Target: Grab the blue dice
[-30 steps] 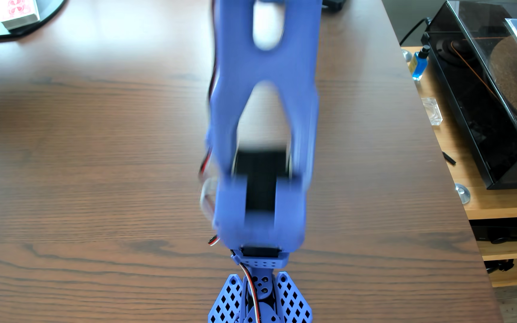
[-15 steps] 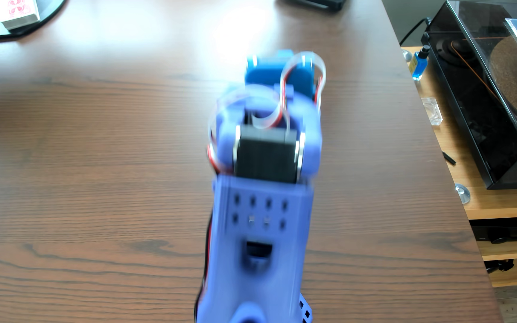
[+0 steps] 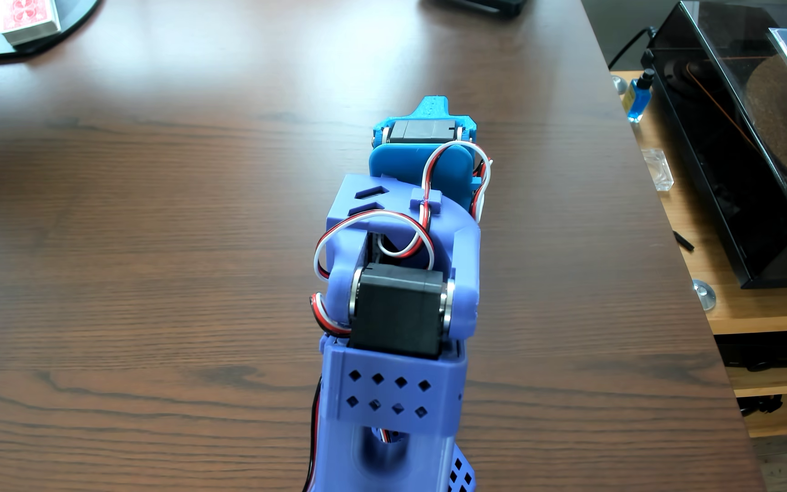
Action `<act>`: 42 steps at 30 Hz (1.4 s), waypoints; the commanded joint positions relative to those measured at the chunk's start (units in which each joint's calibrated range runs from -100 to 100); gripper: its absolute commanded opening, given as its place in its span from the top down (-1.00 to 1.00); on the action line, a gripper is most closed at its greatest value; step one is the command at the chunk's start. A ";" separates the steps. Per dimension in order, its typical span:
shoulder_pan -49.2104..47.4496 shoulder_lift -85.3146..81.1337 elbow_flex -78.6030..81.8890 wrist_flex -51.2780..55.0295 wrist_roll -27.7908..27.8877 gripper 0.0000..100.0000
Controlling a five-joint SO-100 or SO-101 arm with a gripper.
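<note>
Claw [image 3: 433, 105] tips hidden, spread can't be told; dice unseen on table [image 3: 145, 236]; likely light, hard, slippery: pinch opposite flat faces.

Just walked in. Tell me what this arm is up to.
A blue robot arm is folded forward over the wooden table, seen from behind and above. Its gripper points away from the camera, with the fingertips hidden, so whether it is open or holding anything cannot be told. No dice is visible. A card box sits at the far left corner and a small blue bottle on the side shelf.
</note>
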 commanded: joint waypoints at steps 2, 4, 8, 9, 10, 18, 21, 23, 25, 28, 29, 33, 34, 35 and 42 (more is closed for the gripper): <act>0.36 -0.15 -3.05 -1.69 0.15 0.90; 0.36 -0.15 -3.05 -1.69 0.20 0.82; 0.04 -0.40 -2.96 -1.69 0.26 0.75; -0.54 -0.32 -2.96 -1.69 0.26 0.75; -0.94 -0.23 -2.87 -1.69 0.26 0.75; -1.11 -0.23 -2.87 -1.60 0.26 0.75; -1.11 -0.23 -2.87 -1.60 0.26 0.75; -1.11 -0.23 -2.87 -1.60 0.26 0.75; -1.11 -0.23 -2.78 -1.60 0.26 0.75; -1.11 -0.23 -2.78 -1.60 0.26 0.75; -1.19 -0.15 -2.78 -1.60 0.26 0.75; -5.04 0.02 -0.79 -1.60 0.26 0.80; -6.43 0.02 0.20 -1.69 0.20 0.87; -7.65 0.02 1.20 -1.77 -0.01 0.96; -10.93 -0.82 9.51 -2.54 -0.22 0.97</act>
